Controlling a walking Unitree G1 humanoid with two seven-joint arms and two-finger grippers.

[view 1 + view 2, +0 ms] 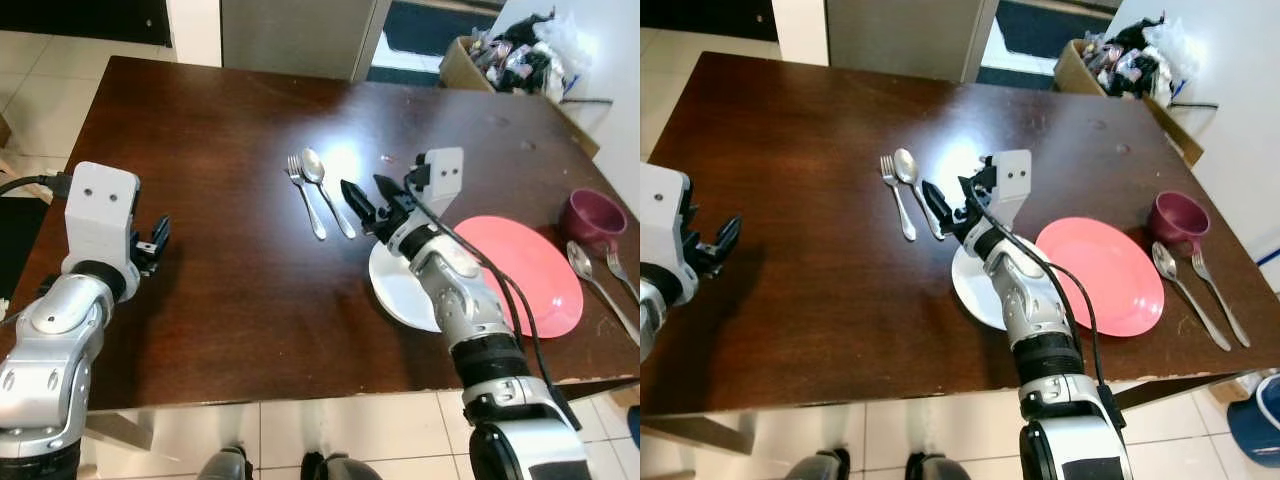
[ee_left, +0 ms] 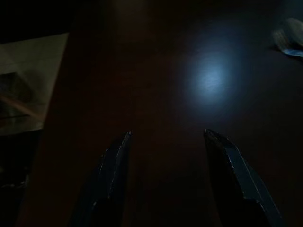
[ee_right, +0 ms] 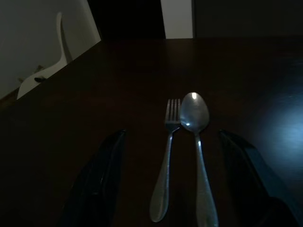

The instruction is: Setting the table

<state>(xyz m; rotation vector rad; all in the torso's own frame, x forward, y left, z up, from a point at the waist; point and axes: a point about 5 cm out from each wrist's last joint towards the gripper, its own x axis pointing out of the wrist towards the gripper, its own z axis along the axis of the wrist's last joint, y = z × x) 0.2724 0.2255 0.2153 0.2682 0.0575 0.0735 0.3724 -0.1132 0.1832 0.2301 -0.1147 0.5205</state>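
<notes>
A fork [image 1: 304, 194] and a spoon [image 1: 325, 187] lie side by side on the dark wooden table [image 1: 220, 140], near its middle. My right gripper [image 1: 371, 202] hovers open just to their right, above the edge of a white plate [image 1: 400, 290]; the fork [image 3: 166, 156] and spoon [image 3: 199, 142] lie ahead between its fingers. A pink plate [image 1: 530, 268] overlaps the white one on the right. Further right stand a maroon cup [image 1: 592, 218] and a second spoon [image 1: 590, 272] and fork [image 1: 622, 274]. My left gripper [image 1: 158, 240] rests open over the table's left edge.
A cardboard box of clutter [image 1: 500, 55] sits on the floor beyond the table's far right corner. A white chair [image 3: 45, 56] stands past the table in the right wrist view. Tiled floor [image 1: 30, 90] lies to the left.
</notes>
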